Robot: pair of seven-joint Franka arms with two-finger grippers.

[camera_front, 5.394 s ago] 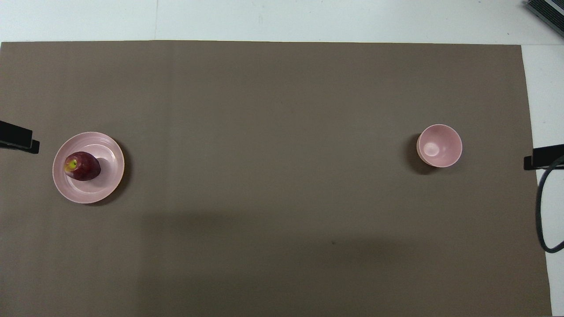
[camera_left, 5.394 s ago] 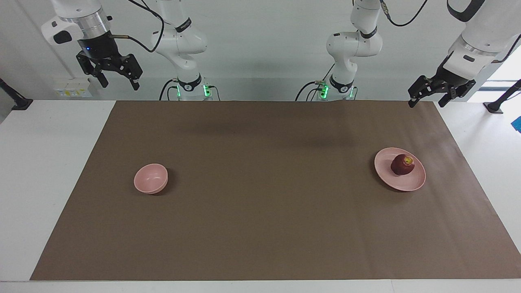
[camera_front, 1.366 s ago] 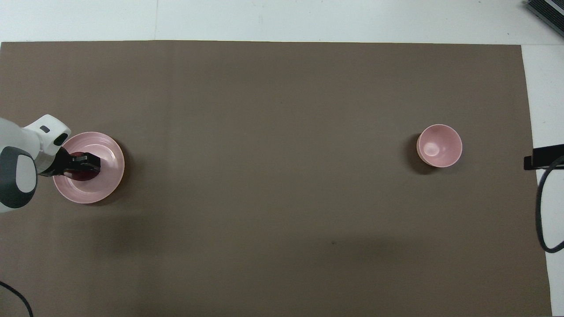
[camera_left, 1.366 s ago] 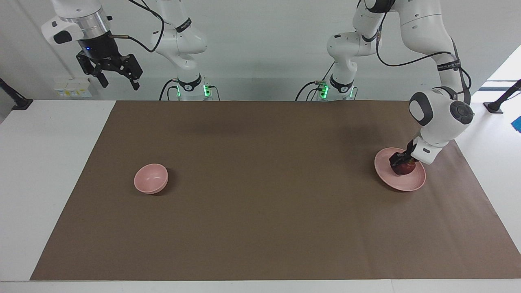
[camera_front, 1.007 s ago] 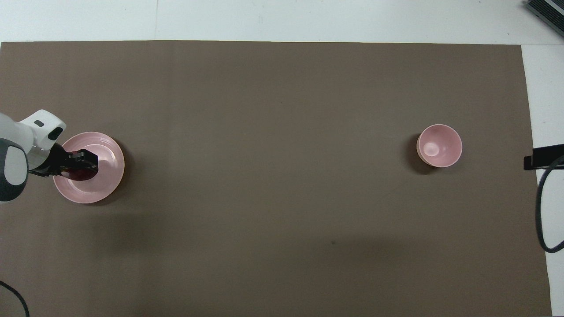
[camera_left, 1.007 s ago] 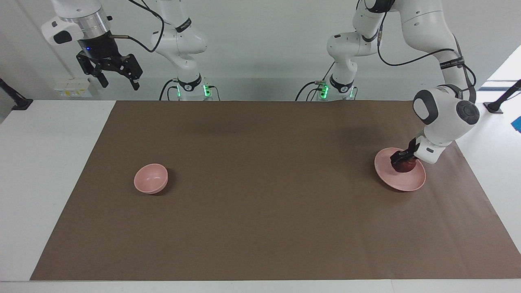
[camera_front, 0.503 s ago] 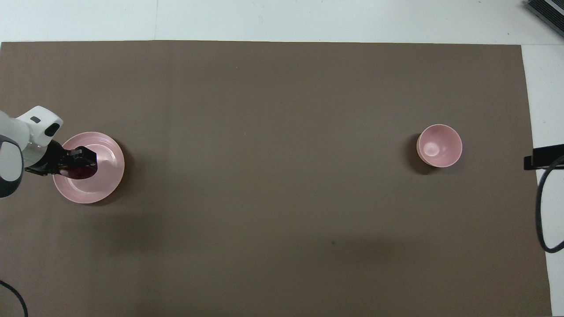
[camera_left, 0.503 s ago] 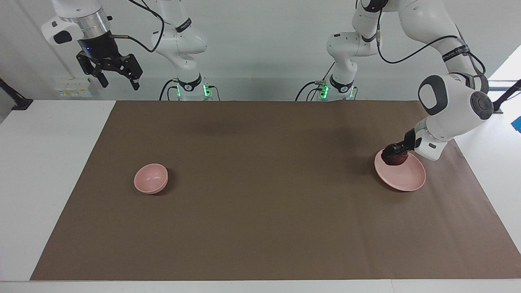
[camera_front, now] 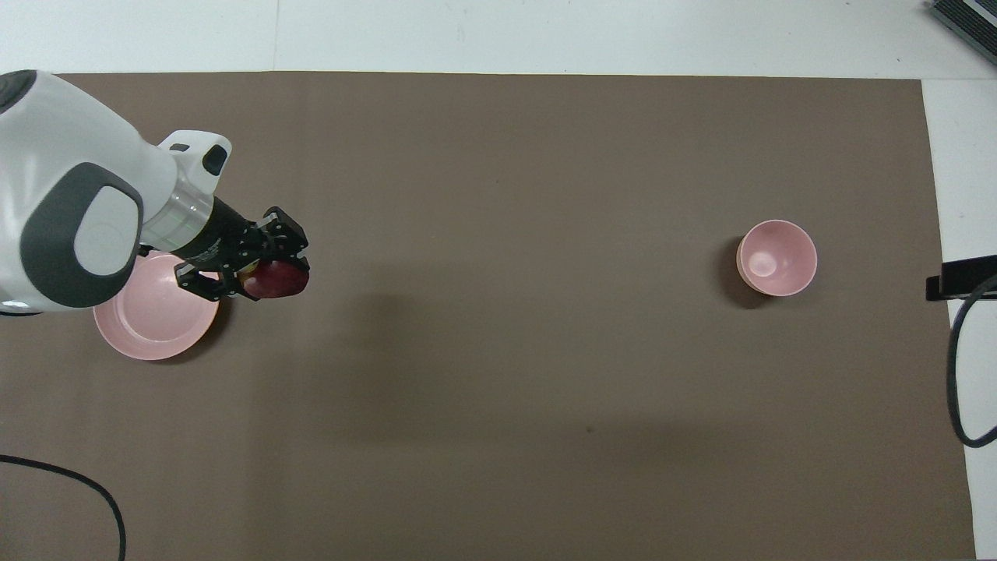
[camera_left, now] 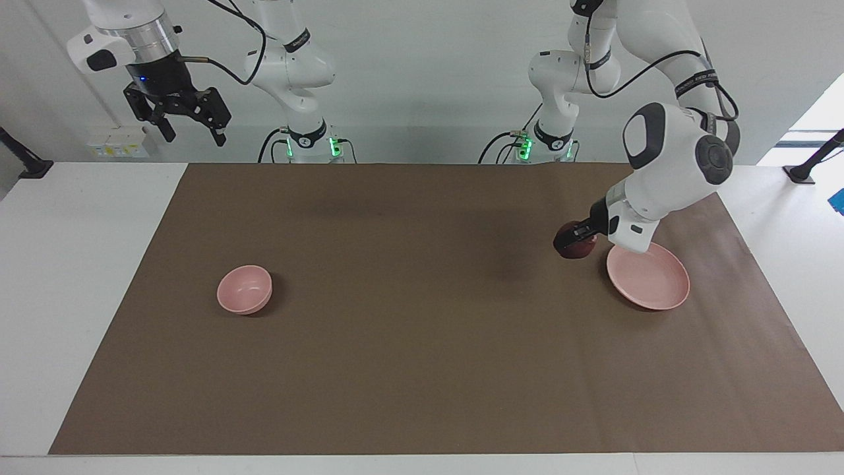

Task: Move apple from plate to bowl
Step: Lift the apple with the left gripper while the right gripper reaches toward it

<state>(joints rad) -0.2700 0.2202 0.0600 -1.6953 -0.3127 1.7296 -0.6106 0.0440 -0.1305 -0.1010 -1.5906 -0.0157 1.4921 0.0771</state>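
While the apple (camera_left: 575, 247) is hanging in the air at the right of the facing frame, clear of the plate (camera_left: 649, 290) and over the brown mat (camera_left: 422, 369) on the desk (camera_left: 72, 264), we are gripping it with the left end effector (camera_left: 580, 235), fingers closed on its sides. We are judging the carry as just starting: the bowl (camera_left: 244, 289) is sitting well apart, at the frame's left. Our right end effector (camera_left: 188, 122) is waiting open, raised at the upper left.
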